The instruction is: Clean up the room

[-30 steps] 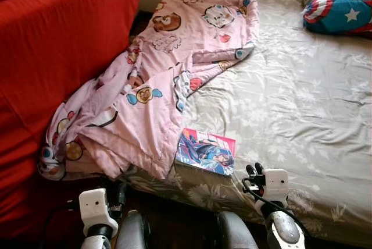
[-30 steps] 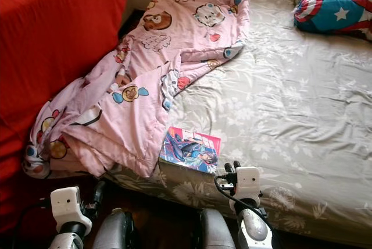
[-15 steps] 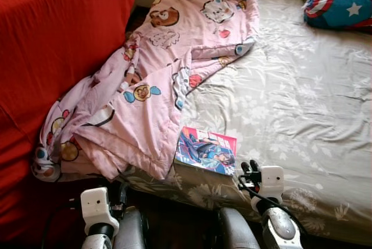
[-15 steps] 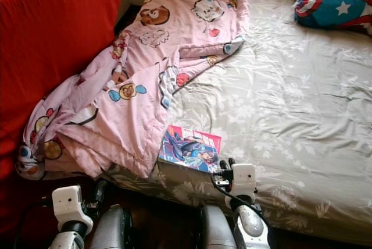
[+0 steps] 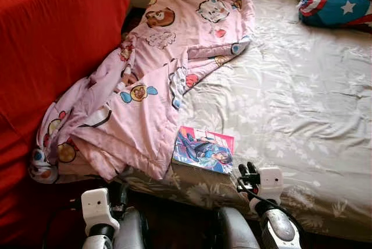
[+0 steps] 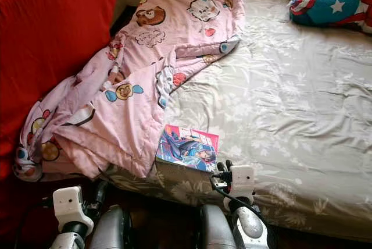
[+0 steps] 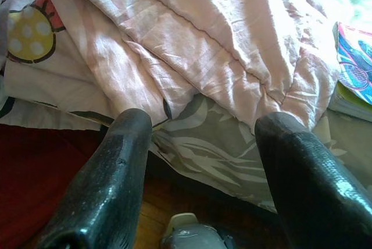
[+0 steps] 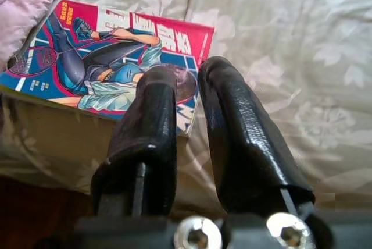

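A comic book [image 5: 203, 149] with a pink and blue cover lies near the front edge of the bed [image 5: 290, 98], beside the hem of a pink cartoon quilt [image 5: 157, 74]. My right gripper [image 5: 247, 169] hovers just right of the book's near corner, its fingers [image 8: 157, 103] slightly open with nothing between them. In the right wrist view the book [image 8: 110, 57] lies right past the fingertips. My left gripper [image 7: 203, 121] is open, low at the bed's front edge, and points at the quilt's folded hem [image 7: 192, 39].
A red sofa [image 5: 52, 45] stands close along the bed's left side, and the quilt hangs into the gap. A star-and-stripes cushion [image 5: 337, 3] lies at the far right of the bed. Dark floor [image 5: 180, 226] runs under the bed's front edge.
The whole view has shifted a little. My right gripper has edged slightly closer to the book's near corner. The left gripper stays where it was.
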